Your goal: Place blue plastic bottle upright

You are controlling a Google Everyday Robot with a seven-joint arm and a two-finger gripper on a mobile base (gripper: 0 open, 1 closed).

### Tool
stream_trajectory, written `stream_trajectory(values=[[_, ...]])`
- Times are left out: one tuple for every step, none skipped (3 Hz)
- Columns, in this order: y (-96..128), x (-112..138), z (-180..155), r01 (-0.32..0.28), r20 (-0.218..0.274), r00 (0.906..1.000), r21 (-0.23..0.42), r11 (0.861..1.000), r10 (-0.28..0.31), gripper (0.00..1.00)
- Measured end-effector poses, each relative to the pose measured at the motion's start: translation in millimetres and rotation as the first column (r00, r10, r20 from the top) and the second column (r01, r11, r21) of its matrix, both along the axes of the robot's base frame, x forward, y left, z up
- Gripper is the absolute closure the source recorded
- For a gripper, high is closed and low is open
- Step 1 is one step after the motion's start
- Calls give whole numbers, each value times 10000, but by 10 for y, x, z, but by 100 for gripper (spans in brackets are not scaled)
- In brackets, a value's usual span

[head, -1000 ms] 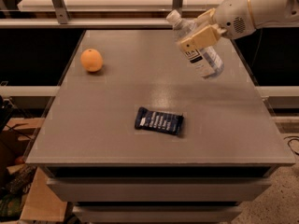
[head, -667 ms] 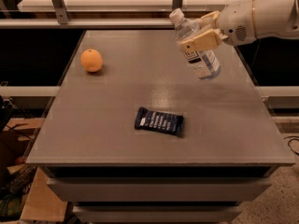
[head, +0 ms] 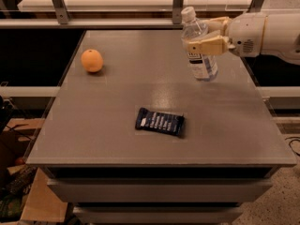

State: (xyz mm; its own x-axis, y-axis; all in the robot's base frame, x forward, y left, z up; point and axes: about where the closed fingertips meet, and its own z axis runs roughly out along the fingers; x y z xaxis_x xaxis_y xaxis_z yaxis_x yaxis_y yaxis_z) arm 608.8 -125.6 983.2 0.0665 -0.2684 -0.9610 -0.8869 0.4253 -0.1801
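We see the jaws clamped around the blue plastic bottle, well to the right of the orange. It leans slightly; released unseated on the surface, we judge it may topple and roll.

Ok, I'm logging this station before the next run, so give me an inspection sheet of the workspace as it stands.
Surface: grey table, flat.
Job's things: bottle, capped, nearly upright, far right; whether its base touches the table is unclear.
Clutter: orange far left; dark blue snack wrapper centre front.
Grippers: gripper closed around the bottle's upper half, arm reaching in from the right.
Cables: cable on the floor, right edge.
Surroundings: cardboard box lower left; metal rails behind.
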Motion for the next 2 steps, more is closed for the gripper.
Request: stream_trajectory(values=[[-73,4,4,-90,353,9994,890,9960,58,100],[-113,1,-17,-144,534,9986,1557,9877,61,100]])
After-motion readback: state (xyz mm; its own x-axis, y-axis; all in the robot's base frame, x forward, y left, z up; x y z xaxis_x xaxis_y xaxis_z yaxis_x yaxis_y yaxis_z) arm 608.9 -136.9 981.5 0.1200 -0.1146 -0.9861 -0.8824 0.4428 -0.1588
